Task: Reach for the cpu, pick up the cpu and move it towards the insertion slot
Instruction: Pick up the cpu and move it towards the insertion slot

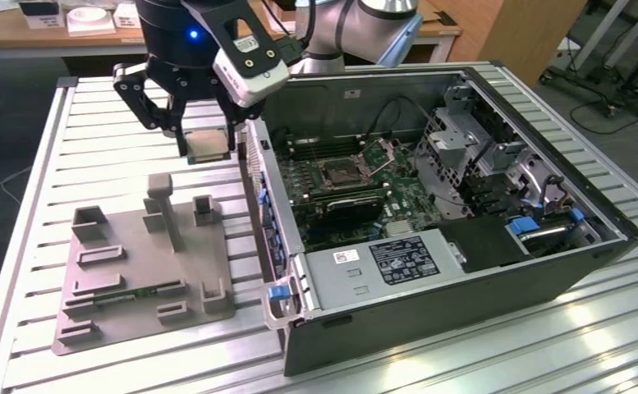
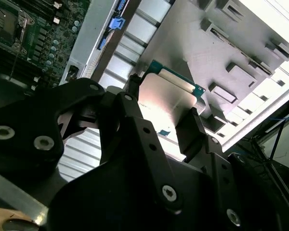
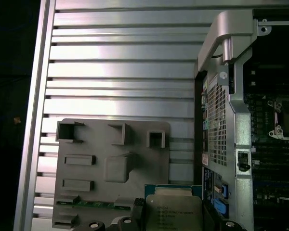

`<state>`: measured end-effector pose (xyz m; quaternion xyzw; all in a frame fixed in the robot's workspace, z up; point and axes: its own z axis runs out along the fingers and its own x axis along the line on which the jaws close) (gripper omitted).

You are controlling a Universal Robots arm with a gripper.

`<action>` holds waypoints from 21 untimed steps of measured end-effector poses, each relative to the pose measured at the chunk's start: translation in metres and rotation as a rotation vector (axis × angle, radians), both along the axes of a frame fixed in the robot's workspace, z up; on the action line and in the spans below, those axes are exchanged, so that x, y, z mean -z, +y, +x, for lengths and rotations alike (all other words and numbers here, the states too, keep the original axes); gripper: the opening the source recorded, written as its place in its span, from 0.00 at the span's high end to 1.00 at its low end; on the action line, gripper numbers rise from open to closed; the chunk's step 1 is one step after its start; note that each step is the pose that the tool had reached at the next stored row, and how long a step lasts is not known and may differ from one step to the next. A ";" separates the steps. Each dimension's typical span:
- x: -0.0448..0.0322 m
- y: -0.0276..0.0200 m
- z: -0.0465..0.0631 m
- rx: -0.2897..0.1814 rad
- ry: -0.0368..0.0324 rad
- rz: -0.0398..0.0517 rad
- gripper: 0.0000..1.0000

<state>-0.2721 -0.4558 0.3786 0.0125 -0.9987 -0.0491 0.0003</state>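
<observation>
Gripper jaws clamped on cpu, lifted above table, just beside case edge; insertion slot open inside.

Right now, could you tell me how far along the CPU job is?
The pickup looks done: the hand is shut on the cpu, lifted clear of the grey fixture plate. It hangs over the slatted table beside the open computer case. The insertion slot stands open, not yet reached.

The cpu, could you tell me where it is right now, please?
The cpu is held in the gripper above the table, between the grey fixture plate and the open computer case.
</observation>
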 end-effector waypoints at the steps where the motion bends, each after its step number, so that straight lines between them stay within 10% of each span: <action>1: 0.0001 0.0000 0.001 0.000 0.0000 0.0000 0.45; 21: 0.0016 0.0000 0.019 0.000 -0.0001 0.0004 0.45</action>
